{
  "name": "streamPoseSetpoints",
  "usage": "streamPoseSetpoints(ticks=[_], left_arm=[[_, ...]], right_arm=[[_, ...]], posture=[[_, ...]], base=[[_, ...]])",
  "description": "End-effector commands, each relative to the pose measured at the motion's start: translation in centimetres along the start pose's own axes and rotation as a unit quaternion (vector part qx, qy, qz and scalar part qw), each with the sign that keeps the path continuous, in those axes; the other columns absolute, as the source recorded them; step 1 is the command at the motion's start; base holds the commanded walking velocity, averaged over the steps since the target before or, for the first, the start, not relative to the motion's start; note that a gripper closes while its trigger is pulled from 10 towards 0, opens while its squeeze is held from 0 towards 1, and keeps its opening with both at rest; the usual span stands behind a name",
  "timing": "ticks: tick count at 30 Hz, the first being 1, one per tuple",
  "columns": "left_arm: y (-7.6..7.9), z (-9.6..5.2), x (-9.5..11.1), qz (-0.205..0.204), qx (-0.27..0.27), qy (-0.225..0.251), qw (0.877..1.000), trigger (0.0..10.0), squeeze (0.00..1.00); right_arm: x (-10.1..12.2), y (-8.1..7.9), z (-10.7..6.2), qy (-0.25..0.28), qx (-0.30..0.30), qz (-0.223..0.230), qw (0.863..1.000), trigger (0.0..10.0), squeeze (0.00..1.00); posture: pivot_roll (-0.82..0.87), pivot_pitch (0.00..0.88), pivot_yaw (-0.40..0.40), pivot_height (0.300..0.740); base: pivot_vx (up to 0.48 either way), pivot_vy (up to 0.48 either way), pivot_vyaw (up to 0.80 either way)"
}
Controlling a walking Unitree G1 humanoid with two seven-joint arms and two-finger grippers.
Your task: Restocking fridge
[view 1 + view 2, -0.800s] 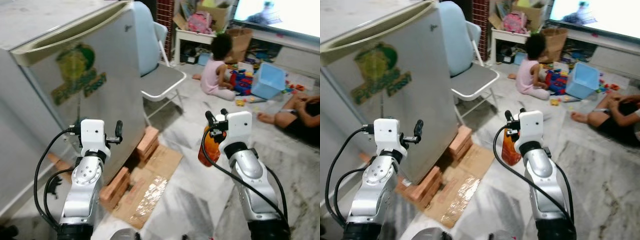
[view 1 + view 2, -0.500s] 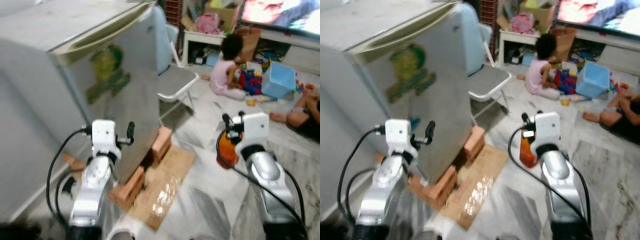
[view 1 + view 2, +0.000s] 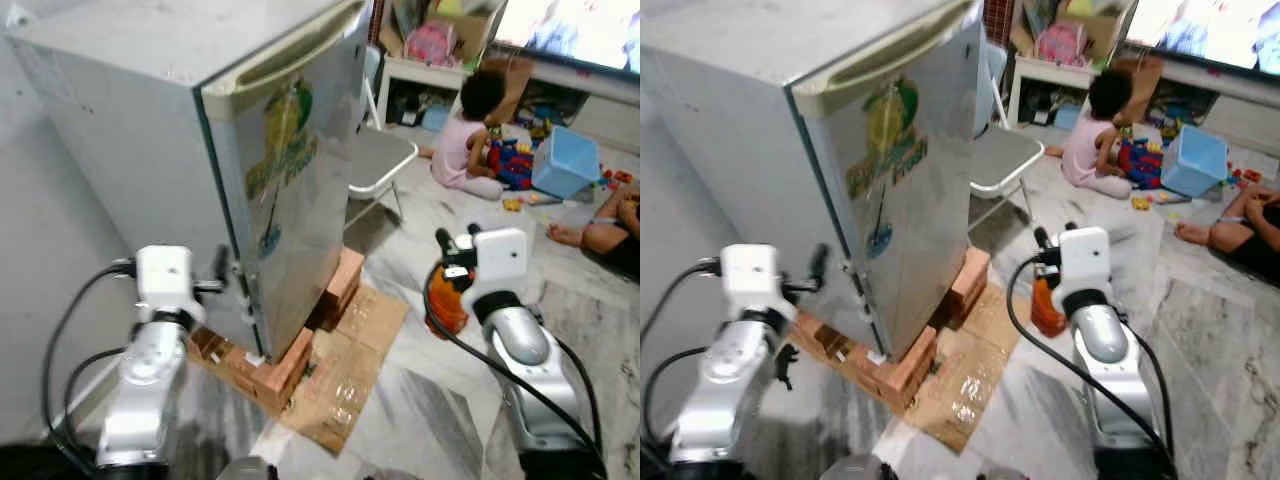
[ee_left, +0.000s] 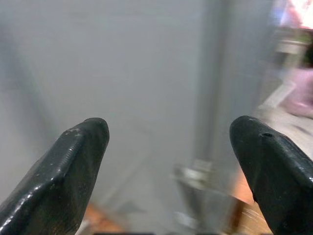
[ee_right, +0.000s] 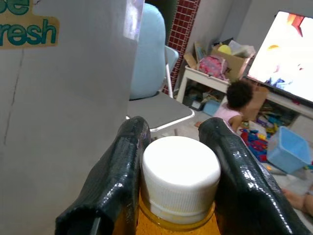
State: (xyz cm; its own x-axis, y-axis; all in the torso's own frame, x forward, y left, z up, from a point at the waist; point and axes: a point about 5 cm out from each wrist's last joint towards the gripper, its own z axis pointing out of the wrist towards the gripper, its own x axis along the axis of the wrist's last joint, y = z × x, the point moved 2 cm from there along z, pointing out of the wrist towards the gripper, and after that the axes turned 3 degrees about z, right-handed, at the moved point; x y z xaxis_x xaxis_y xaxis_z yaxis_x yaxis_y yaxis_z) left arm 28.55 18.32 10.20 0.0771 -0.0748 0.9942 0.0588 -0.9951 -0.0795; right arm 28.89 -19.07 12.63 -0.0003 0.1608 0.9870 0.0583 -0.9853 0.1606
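A small grey fridge (image 3: 290, 180) with a green and yellow sticker on its door stands shut on bricks, just ahead and to my left. My right gripper (image 3: 458, 236) is shut on an orange bottle (image 3: 445, 305), held upright to the right of the fridge. In the right wrist view the black fingers (image 5: 122, 171) clamp the bottle's neck just under its white cap (image 5: 180, 176). Held up close to the fridge's grey side near the door edge, my left gripper (image 4: 168, 132) is open with nothing between its fingers.
Red bricks (image 3: 290, 360) prop the fridge, and flattened cardboard (image 3: 350, 370) lies in front. A white folding chair (image 3: 385, 160) stands behind it. A child (image 3: 470, 130) sits on the floor among toys by a blue bin (image 3: 568, 160). Another person's legs (image 3: 610, 225) lie at right.
The camera has swung, so the fridge now shows its side and door edge nearer the middle. Both arms keep their poses, with the bottle still in the right gripper.
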Motion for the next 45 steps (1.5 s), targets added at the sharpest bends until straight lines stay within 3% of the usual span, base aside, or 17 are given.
streamPoseSetpoints(ticks=[1, 4, 6, 9, 13, 23, 29, 37, 40, 45], left_arm=[[0.0, 0.4, 0.3, -0.012, 0.004, 0.006, 1.0, 10.0, 0.0], [-0.5, 0.8, 0.5, -0.008, 0.007, 0.008, 1.0, 10.0, 0.0], [-1.2, 1.5, 0.7, -0.011, 0.024, 0.008, 1.0, 10.0, 0.0], [-2.4, 2.5, 1.3, -0.023, 0.042, 0.009, 0.999, 10.0, 0.0], [-2.8, 3.3, 1.5, -0.036, 0.045, 0.006, 0.998, 10.0, 0.0], [-1.3, 2.9, 0.9, -0.036, 0.02, 0.003, 0.999, 10.0, 0.0], [-0.5, 2.4, 0.6, -0.036, 0.004, 0.004, 0.999, 10.0, 0.0], [0.6, 2.2, -0.1, -0.039, -0.022, -0.009, 0.999, 10.0, 0.0], [1.0, 2.5, -0.1, -0.043, -0.022, -0.009, 0.999, 10.0, 0.0], [2.9, 3.4, 0.4, -0.075, -0.083, -0.013, 0.994, 10.0, 0.0]], right_arm=[[0.2, 1.1, -0.4, -0.001, -0.016, -0.011, 1.0, 10.0, 0.0], [-0.2, 1.8, -1.0, -0.018, -0.031, -0.033, 0.999, 10.0, 0.0], [-0.7, 1.9, -1.3, -0.038, -0.039, -0.014, 0.998, 10.0, 0.0], [-1.0, 1.8, -2.1, -0.046, -0.04, -0.021, 0.998, 10.0, 0.0], [-1.5, 1.2, -2.7, -0.055, -0.038, -0.012, 0.998, 10.0, 0.0], [-1.4, 1.4, -2.5, -0.058, -0.043, 0.022, 0.997, 10.0, 0.0], [-1.4, 0.8, -2.3, -0.059, -0.032, 0.02, 0.998, 10.0, 0.0], [-1.5, 0.4, -2.4, -0.062, -0.027, 0.02, 0.998, 10.0, 0.0], [-1.5, 0.6, -2.4, -0.062, -0.028, 0.021, 0.997, 10.0, 0.0], [-1.9, 0.3, -3.2, -0.076, -0.023, 0.025, 0.997, 10.0, 0.0]], posture=[[-0.01, 0.0, -0.004, 0.74], [-0.02, 0.0, -0.001, 0.74], [-0.02, 0.0, 0.005, 0.74], [-0.03, 0.002, 0.007, 0.74], [-0.03, 0.003, 0.01, 0.74], [-0.02, 0.0, -0.022, 0.74], [-0.01, 0.0, -0.033, 0.74], [-0.02, 0.0, -0.04, 0.74], [-0.02, 0.003, -0.039, 0.74], [-0.04, 0.02, -0.037, 0.74]], base=[[0.0, 0.0, 0.0], [0.0, 0.0, 0.0], [0.0, 0.0, 0.0], [0.0, 0.0, 0.0], [0.0, 0.067, 0.0], [0.0, 0.444, 0.0], [0.0, 0.0, -0.77], [0.0, 0.0, 0.0], [0.0, 0.0, 0.0], [0.0, 0.0, -0.27]])
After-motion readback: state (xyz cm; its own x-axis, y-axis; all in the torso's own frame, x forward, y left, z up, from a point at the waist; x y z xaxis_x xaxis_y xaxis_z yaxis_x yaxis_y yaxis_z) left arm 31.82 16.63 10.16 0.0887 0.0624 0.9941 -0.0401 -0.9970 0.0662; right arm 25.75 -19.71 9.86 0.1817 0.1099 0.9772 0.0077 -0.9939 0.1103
